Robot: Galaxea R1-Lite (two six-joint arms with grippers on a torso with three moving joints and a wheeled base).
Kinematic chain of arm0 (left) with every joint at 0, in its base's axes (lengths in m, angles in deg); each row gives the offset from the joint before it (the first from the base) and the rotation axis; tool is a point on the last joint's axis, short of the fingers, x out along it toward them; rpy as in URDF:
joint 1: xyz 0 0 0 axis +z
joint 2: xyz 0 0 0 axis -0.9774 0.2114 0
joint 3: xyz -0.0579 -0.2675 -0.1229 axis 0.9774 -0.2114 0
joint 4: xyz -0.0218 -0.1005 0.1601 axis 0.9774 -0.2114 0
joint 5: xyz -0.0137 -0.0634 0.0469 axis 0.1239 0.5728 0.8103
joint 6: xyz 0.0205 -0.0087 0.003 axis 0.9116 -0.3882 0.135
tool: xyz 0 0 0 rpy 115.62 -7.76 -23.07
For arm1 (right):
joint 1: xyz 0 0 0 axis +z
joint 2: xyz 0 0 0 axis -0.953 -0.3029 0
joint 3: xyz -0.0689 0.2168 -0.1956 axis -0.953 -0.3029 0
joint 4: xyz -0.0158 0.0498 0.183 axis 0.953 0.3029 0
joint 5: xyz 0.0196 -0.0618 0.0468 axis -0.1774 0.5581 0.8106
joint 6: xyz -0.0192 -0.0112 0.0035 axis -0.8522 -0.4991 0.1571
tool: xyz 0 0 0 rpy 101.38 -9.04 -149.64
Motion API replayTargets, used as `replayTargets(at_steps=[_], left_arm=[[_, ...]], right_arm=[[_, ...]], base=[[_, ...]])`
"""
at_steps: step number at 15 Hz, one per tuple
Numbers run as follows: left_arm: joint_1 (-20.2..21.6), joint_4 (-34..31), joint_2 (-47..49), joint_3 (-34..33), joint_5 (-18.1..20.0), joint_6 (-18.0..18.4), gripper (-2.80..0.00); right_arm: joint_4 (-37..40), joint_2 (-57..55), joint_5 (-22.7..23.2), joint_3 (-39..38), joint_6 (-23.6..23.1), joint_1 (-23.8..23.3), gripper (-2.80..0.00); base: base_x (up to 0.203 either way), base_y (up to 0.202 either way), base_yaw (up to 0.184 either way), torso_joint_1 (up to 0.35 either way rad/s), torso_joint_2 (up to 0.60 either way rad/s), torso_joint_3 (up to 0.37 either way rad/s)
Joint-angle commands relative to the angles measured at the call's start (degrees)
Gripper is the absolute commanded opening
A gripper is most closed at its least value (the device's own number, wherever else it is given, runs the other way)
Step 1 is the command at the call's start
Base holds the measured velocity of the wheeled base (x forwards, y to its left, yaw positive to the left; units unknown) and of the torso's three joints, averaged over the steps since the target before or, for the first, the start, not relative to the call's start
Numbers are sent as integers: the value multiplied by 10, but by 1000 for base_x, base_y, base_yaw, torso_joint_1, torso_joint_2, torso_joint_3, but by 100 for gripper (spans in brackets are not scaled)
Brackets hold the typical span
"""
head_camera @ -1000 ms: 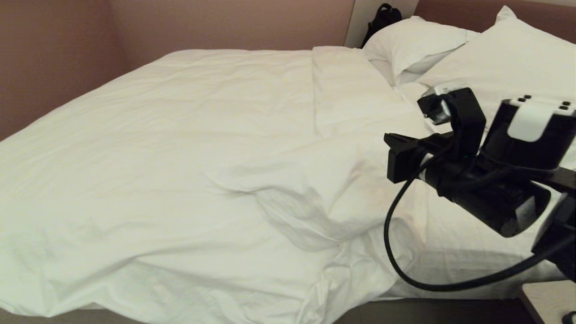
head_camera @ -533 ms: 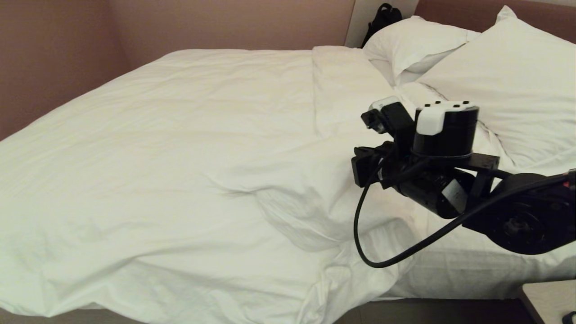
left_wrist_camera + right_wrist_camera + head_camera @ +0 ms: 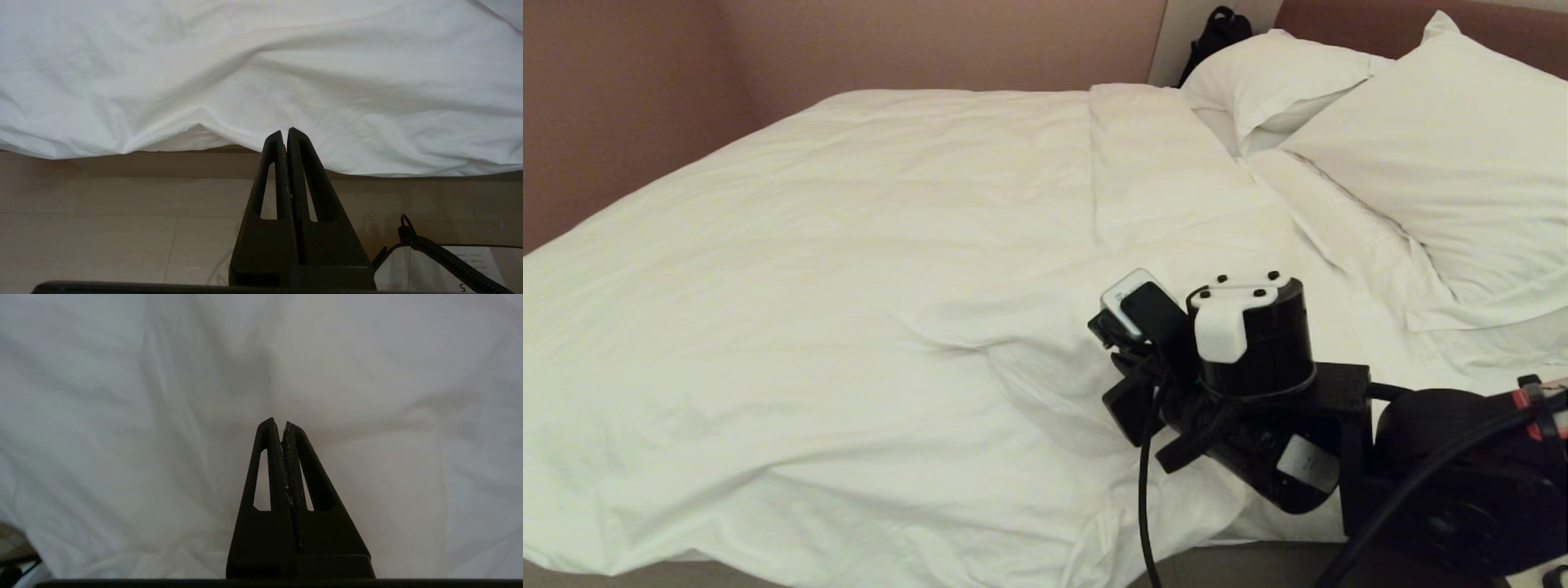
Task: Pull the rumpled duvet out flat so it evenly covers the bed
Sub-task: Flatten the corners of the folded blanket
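Head view: puffy white creased-cotton duvet [image 3: 866, 269] bunched toward the wide white-linen bed's [image 3: 1339, 523] near edge; soft, bulky (grip the fold). Right gripper [image 3: 282, 424] shut, empty, above it.

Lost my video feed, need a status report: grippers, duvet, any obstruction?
Right gripper shut, empty, over the duvet near its rumpled fold. Left gripper shut, parked off the bed's edge. Pillows at the head; no obstruction seen.
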Motion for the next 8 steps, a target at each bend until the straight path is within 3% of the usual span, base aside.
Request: replayTargets(at_steps=[1, 4, 8], left_arm=[[0, 0, 0, 0, 0, 0, -280], [0, 0, 0, 0, 0, 0, -280], [0, 0, 0, 0, 0, 0, -280]], right_arm=[[14, 14, -10, -24, -7, 30, -280], [12, 4, -8, -52, -7, 58, -280], [11, -12, -2, -56, -2, 59, -280]], base=[[0, 0, 0, 0, 0, 0], [0, 0, 0, 0, 0, 0], [0, 0, 0, 0, 0, 0]])
